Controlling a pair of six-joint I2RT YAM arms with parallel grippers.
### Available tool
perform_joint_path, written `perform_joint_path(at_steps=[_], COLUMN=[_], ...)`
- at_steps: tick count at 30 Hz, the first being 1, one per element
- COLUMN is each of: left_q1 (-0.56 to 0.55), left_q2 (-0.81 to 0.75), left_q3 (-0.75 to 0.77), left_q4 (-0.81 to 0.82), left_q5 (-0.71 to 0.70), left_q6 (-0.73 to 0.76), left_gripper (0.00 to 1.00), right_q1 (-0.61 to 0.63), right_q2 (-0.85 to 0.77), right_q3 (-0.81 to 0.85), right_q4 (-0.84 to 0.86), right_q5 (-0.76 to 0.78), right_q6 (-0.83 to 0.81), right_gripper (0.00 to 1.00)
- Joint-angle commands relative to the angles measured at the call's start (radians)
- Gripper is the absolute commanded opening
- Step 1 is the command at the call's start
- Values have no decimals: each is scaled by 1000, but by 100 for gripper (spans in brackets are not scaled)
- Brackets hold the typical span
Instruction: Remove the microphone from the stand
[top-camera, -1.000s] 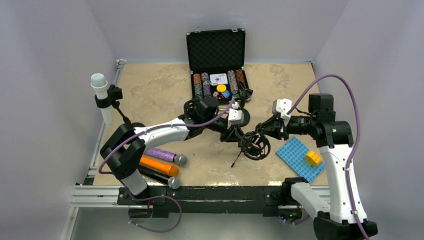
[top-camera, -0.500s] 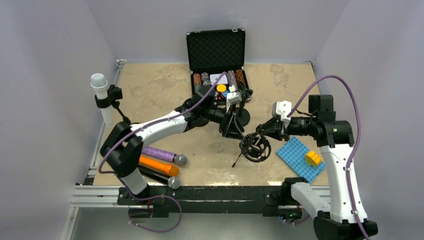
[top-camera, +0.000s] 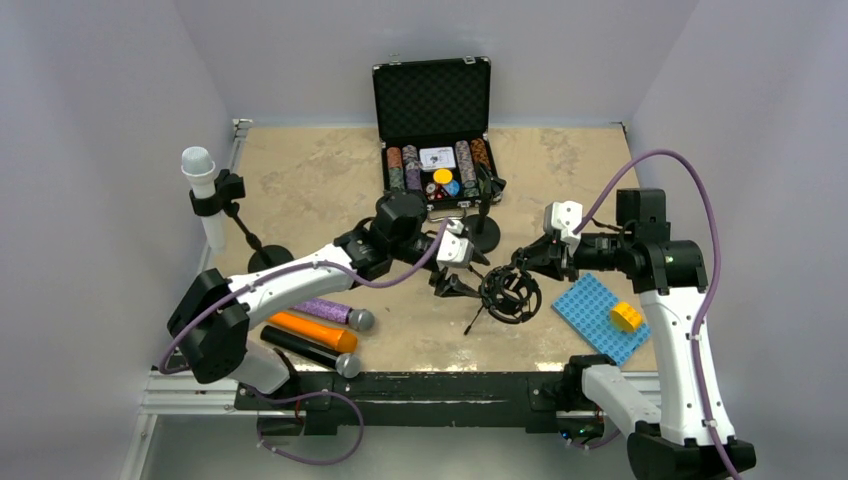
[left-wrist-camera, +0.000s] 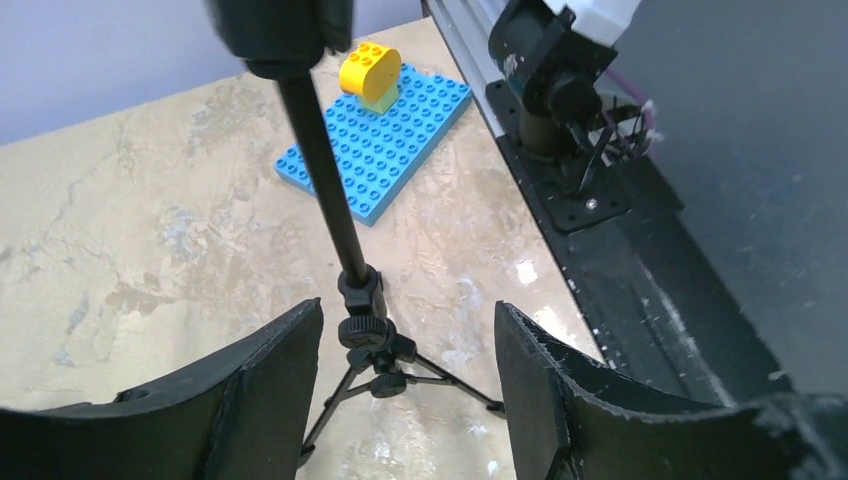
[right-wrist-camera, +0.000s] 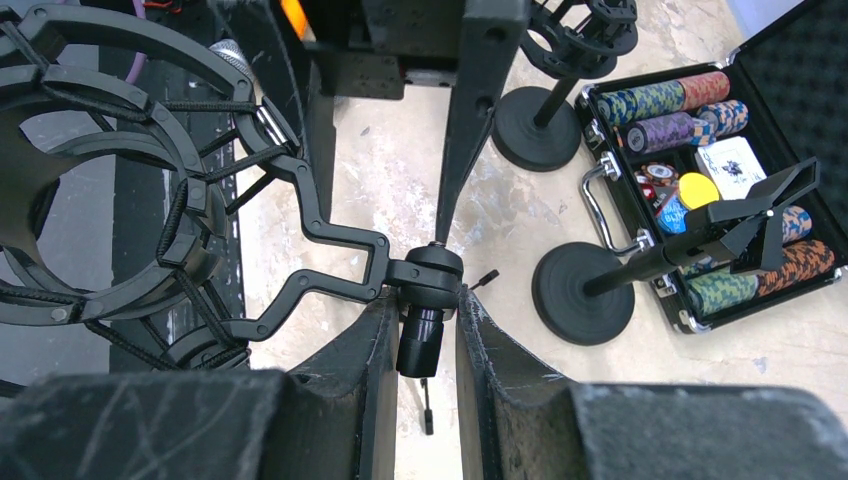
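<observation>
Left arm has risen a little over the last second, and its hand has gone from together to apart. The right arm has barely shifted.

On the worktop (top-camera: 320, 185) the task's piece stands far off at the nine o'clock edge. It is a white microphone (top-camera: 203, 195) held near upright in the clip of a round-base stand (top-camera: 262, 254). Its head is up and its long axis runs roughly twelve to six in the top view.

From the left hand (top-camera: 446, 282) it lies between nine and ten o'clock, well apart, back roughly along that arm's own forearm. From the right hand (top-camera: 522, 264) it is farther again. I judge the left arm the one to go, and it would have to fold back and meet the body across its axis.

A purple microphone (top-camera: 330, 310), an orange microphone (top-camera: 315, 330) and a black microphone (top-camera: 310, 350) lie loose at seven o'clock, near the left arm's base.

The left hand's fingers (left-wrist-camera: 270, 400) straddle the pole of the tripod stand (left-wrist-camera: 372, 345) without touching it. The right hand is clamped on the joint under that stand's shock mount (top-camera: 510, 293).

Neither wrist camera shows the white microphone. The clip covers part of its body, and how tightly it grips cannot be told. The shock mount's ring looks empty from above but is cut off at the edge of the right wrist view.
</observation>
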Motion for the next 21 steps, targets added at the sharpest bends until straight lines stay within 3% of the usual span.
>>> perform_joint_path(at_steps=[1, 21], left_q1=[-19, -61], left_q2=[4, 133], left_q3=[-34, -90], left_q4=[81, 109], left_q5=[-45, -76], left_q6=[272, 350], left_gripper=[68, 60], right_q1=[-1, -1], right_q2=[0, 20], right_q3=[8, 13], right_q4=[14, 22], right_q5=[6, 17], right_q6=[-2, 17], right_gripper=[0, 0])
